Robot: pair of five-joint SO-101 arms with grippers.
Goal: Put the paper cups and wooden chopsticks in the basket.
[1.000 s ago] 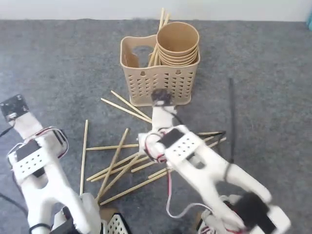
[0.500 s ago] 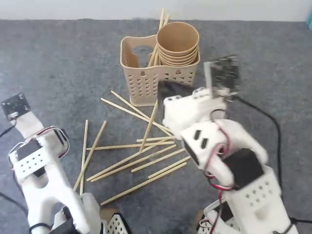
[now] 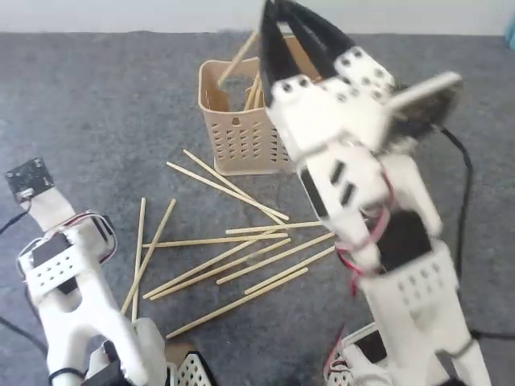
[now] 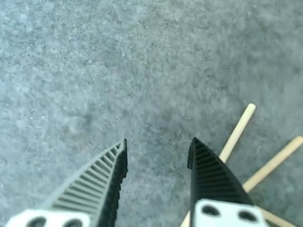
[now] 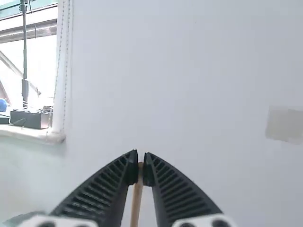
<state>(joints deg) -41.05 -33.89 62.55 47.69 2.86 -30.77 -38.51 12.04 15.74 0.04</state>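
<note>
Ribbed right gripper (image 5: 140,166) pinching thin wooden chopstick (image 5: 136,203), seemingly above perforated basket (image 3: 237,137), left gripper (image 4: 158,153) parted over fuzzy carpet (image 4: 118,71)

The basket (image 3: 241,133) is placed at 12 o'clock on the carpet (image 3: 96,104). Loose chopsticks (image 3: 217,261) are scattered at its 6 o'clock. One chopstick (image 3: 240,58) is held over the basket by the right gripper (image 3: 271,10).

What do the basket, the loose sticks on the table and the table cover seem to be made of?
Basket: probably moulded plastic, matte beige, judging by its regular rows of slots. Chopsticks: pale bare wood or bamboo, with a dull, unvarnished look. Table cover: grey felt or short carpet, judging by its fuzzy, speckled surface.
</note>
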